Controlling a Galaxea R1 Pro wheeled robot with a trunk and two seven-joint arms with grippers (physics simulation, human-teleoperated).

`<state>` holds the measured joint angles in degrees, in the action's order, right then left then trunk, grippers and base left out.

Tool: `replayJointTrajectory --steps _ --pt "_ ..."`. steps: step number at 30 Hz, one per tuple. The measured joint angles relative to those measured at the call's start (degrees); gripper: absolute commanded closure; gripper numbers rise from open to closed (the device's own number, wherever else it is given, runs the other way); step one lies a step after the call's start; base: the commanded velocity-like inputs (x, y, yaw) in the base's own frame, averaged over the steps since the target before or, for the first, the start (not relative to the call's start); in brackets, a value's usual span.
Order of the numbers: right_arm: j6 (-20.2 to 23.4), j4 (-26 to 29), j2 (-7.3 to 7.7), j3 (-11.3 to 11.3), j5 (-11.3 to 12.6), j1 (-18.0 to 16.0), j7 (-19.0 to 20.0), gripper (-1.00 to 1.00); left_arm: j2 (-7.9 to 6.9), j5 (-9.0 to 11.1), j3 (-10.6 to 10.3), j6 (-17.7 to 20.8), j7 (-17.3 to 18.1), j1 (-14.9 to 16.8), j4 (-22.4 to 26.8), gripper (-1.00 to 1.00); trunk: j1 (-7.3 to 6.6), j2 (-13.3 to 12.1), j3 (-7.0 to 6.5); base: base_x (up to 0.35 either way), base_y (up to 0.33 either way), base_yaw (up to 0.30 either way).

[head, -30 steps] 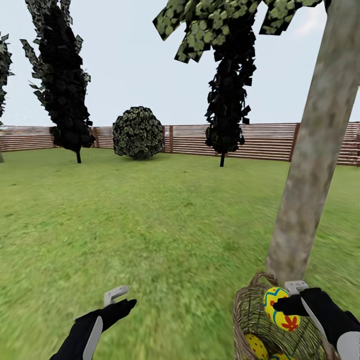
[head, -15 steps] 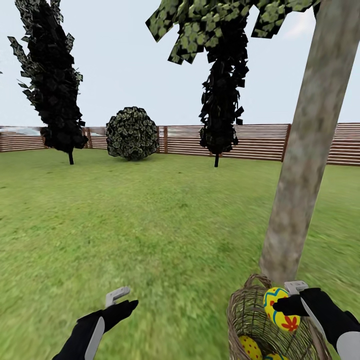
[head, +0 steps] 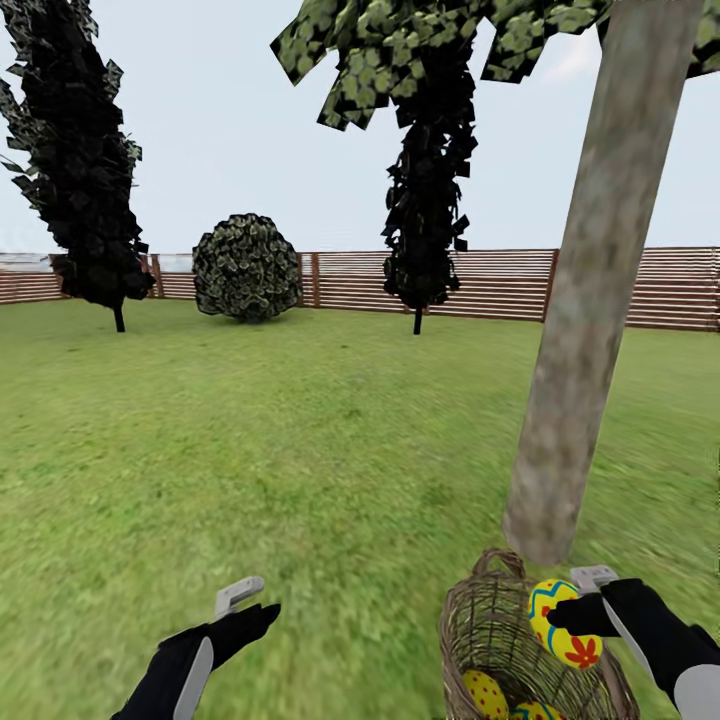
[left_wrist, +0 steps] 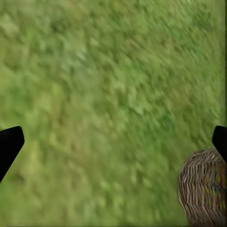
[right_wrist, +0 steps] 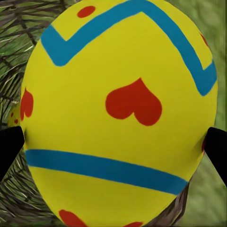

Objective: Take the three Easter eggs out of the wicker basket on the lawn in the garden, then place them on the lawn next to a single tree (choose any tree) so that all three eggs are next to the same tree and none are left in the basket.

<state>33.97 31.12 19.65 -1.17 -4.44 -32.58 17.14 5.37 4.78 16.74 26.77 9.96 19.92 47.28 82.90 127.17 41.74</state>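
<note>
You are in a fenced garden under an open pale sky. A wide mottled green lawn (head: 300, 430) runs back to a brown horizontal-slat wooden fence (head: 480, 283), with two dark narrow cypress-like trees (head: 425, 200) and a round clipped leafy bush (head: 246, 267) standing before it. Close on your right rises the straight grey-brown trunk of a tall tree (head: 585, 290), its green leafy crown overhead.

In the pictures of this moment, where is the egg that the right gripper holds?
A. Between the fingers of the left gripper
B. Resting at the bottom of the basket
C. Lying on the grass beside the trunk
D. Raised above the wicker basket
D: the right gripper is shut on one Easter egg above the rim of the wicker basket, while two other eggs lie lower inside.
</note>
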Motion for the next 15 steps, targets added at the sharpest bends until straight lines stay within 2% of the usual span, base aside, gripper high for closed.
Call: replayJointTrajectory --steps 4,15 --pt "-0.08 -0.01 -0.07 0.00 -0.01 -0.01 -0.08 1.00 0.60 0.00 -0.06 0.00 -0.07 0.00 -1.56 -1.00 -0.87 -1.59 -0.71 0.000 0.000 -0.008" --pt "-0.08 -0.10 -0.17 -0.06 -0.01 -0.01 -0.19 1.00 0.70 -0.05 -0.07 0.00 -0.08 0.00 -1.84 -1.00 -3.29 -6.00 -2.69 0.000 0.000 0.000"
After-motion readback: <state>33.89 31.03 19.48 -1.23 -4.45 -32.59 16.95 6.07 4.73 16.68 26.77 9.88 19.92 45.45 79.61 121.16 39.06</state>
